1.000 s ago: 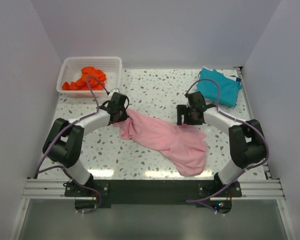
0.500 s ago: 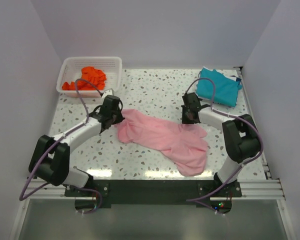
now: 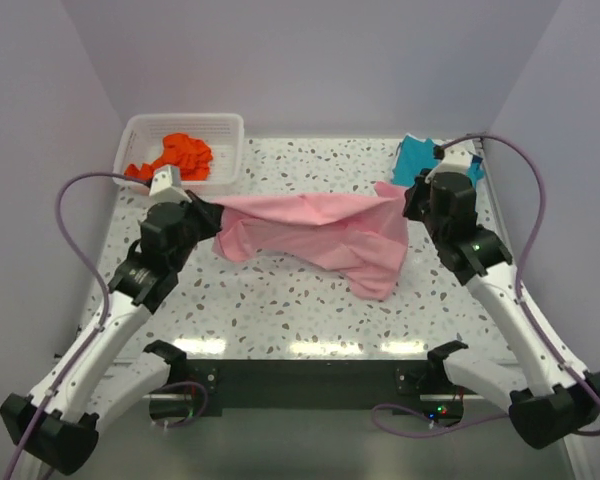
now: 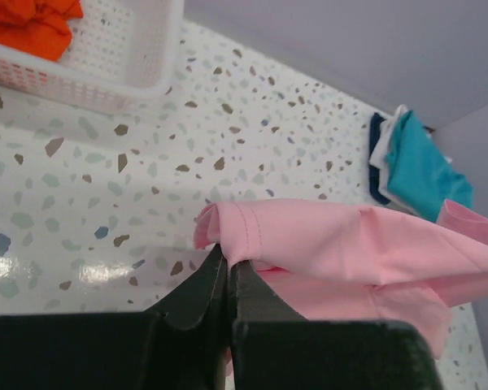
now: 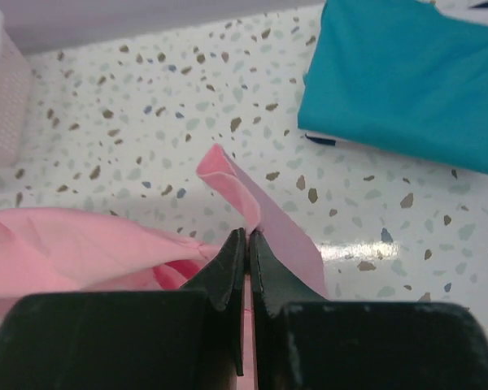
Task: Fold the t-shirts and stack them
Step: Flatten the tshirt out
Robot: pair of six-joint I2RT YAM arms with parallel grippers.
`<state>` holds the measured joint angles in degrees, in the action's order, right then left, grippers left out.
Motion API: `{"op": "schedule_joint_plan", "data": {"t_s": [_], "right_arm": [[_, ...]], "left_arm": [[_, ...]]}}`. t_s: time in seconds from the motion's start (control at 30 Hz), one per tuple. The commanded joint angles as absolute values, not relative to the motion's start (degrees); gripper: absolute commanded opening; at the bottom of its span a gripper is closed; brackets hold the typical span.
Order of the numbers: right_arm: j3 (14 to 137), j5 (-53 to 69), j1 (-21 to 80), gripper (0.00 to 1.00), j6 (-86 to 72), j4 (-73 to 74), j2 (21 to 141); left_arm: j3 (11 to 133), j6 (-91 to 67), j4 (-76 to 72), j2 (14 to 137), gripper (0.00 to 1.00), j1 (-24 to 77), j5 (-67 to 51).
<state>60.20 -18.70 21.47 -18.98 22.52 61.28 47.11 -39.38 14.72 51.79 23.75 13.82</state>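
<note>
The light pink t-shirt (image 3: 310,232) hangs stretched above the table between both arms, its lower part drooping toward the tabletop. My left gripper (image 3: 208,214) is shut on its left end; the pinched hem (image 4: 228,244) shows in the left wrist view. At the right end, my right gripper (image 3: 410,198) is shut on a folded corner (image 5: 248,213) of the same shirt. A teal blue t-shirt (image 3: 428,160) lies folded at the back right, partly behind the right arm, also seen as teal cloth (image 5: 407,89). An orange-red t-shirt (image 3: 175,158) lies crumpled in the basket.
The white mesh basket (image 3: 230,140) stands at the back left corner; its wall (image 4: 106,77) is well below and ahead to the left of the left gripper. Grey walls close in the speckled table (image 3: 280,310) on three sides. A dark item (image 4: 377,162) lies under the teal shirt.
The right gripper closed on the pink shirt's right end. Both arms then lifted and pulled apart, raising the shirt off the table and stretching it between them.
</note>
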Motion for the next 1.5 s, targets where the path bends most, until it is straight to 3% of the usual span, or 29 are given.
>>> {"op": "schedule_joint_plan", "data": {"t_s": [0.0, 0.37, 0.77, 1.0, 1.27, 1.3, 1.33, 1.37, 1.4, 1.47], "right_arm": [[65.55, -20.57, 21.62, 0.0, -17.67, 26.97, 54.86], [86.21, -7.92, 21.53, 0.0, -17.23, 36.3, 40.0], [109.33, -0.35, 21.62, 0.0, -16.35, 42.71, 41.75], [101.79, -7.02, 21.53, 0.0, -14.86, 38.85, 44.2], [77.72, -13.54, 21.53, 0.0, -10.9, 25.59, 58.6], [75.78, -13.19, 21.53, 0.0, -10.81, 24.01, 63.58], [72.46, -12.49, 21.45, 0.0, -10.64, 20.6, 66.16], [71.2, -11.87, 21.53, 0.0, -10.29, 18.83, 68.7], [70.23, -11.34, 21.53, 0.0, -9.94, 17.59, 74.73], [71.01, -9.68, 21.45, 0.22, -9.85, 16.61, 80.83]], "left_arm": [[51.05, -38.41, 13.8, 45.1, 0.0, 23.38, 12.66], [60.46, -38.23, 12.57, 26.64, 0.0, 23.38, 5.37], [71.28, -40.25, 14.68, 20.83, 0.0, 23.38, -4.04], [67.42, -40.78, 21.79, 25.04, 0.0, 23.29, 5.24], [48.72, -46.83, 34.09, 39.35, 0.09, 23.29, 27.94], [47.47, -47.28, 34.54, 41.9, 0.16, 23.29, 28.3], [46.5, -47.72, 35.32, 47.14, 0.29, 23.29, 28.82], [45.19, -49.38, 36.03, 49.72, 0.78, 23.29, 29.61], [45.09, -50.18, 36.82, 52.1, 1.0, 23.2, 31.01], [46.05, -51.93, 39.11, 57.73, 1.0, 23.29, 32.42]]}}
